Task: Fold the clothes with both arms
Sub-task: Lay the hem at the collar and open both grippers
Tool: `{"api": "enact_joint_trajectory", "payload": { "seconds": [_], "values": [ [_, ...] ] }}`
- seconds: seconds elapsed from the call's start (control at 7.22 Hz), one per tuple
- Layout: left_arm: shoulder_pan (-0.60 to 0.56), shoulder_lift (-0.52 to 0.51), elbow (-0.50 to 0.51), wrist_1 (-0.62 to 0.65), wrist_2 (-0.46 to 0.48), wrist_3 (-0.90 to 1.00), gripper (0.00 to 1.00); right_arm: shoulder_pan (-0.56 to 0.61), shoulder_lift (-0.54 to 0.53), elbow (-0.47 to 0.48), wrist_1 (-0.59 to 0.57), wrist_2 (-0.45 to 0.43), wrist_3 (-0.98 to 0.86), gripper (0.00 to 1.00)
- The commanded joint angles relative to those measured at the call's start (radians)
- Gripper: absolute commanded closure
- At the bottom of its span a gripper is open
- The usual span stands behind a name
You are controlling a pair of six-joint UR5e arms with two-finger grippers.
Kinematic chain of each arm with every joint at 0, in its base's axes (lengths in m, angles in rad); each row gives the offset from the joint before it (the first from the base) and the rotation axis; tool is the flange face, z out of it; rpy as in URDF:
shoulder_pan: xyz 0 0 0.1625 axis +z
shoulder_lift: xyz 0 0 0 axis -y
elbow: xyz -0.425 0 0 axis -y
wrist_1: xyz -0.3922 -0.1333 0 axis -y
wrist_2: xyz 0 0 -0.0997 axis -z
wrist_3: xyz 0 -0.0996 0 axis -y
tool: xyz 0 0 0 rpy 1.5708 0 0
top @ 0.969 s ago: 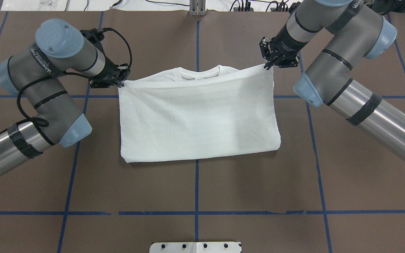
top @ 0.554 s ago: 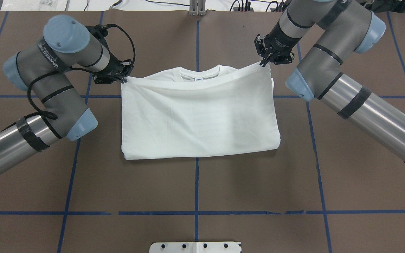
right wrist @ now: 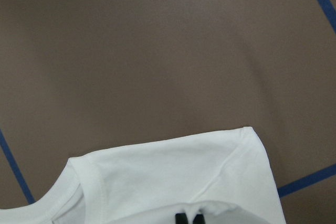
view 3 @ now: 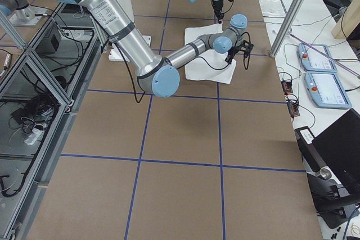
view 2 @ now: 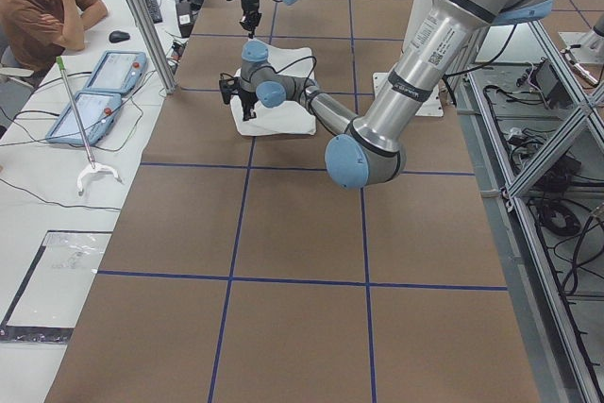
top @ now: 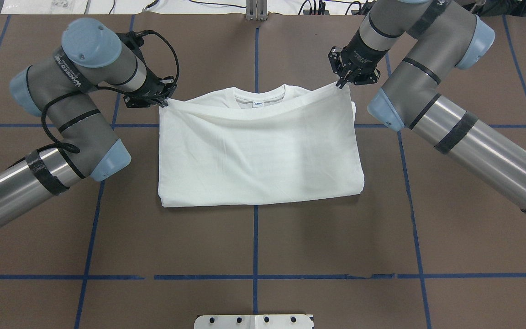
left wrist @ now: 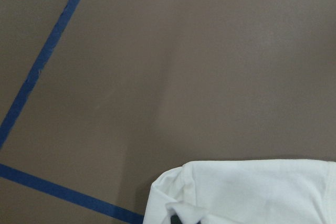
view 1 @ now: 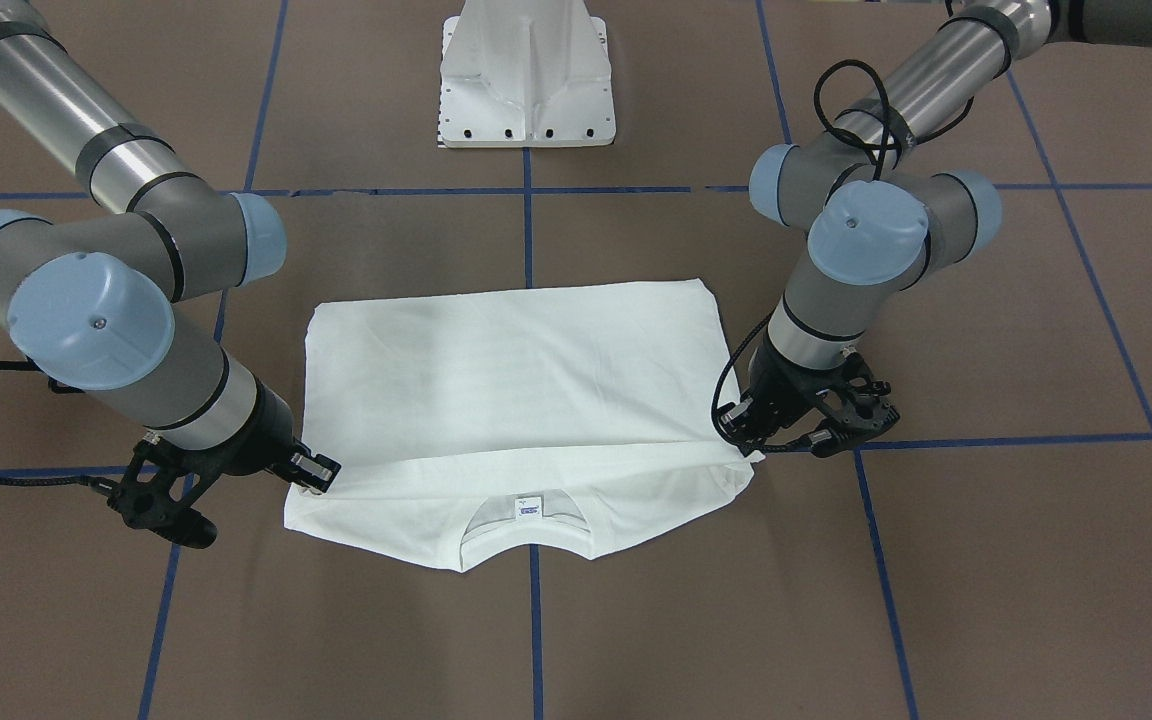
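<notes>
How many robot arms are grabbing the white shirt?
2: the grey-silver left arm's black tool pinches one corner of the white cotton shirt; the right arm's tool pinches the other.

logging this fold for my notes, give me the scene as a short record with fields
shirt: white, folded double, fold line nearest the robot
collar: uncovered at the far edge, tag showing
left gripper: shut on the top layer's left far corner
right gripper: shut on the top layer's right far corner
held edge: sags between the two grippers, short of the collar
table: brown, blue tape grid
</notes>
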Motion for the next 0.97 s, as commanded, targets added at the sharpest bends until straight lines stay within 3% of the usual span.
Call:
{"api": "enact_joint_trajectory", "payload": {
  "seconds": [0.0, 0.28, 0.42, 0.69, 0.83],
  "values": [
    [0.001, -0.004, 0.010, 0.000, 0.002, -0.001, 1.00, -0.005, 0.002, 0.004, 0.001, 0.001, 0.001, 1.00],
    [0.001, -0.007, 0.034, -0.029, 0.021, -0.001, 0.43, -0.011, -0.011, -0.005, 0.064, -0.001, 0.010, 0.57],
    [0.001, -0.005, 0.036, -0.030, 0.023, 0.001, 0.26, -0.011, -0.019, -0.009, 0.067, -0.002, 0.001, 0.01],
    [-0.002, -0.005, 0.033, -0.027, 0.023, 0.001, 0.23, -0.002, -0.041, 0.007, 0.072, 0.011, -0.084, 0.00],
    [-0.004, -0.005, 0.025, -0.023, 0.025, 0.001, 0.20, -0.005, -0.086, 0.070, 0.070, 0.015, -0.083, 0.00]
  ]
}}
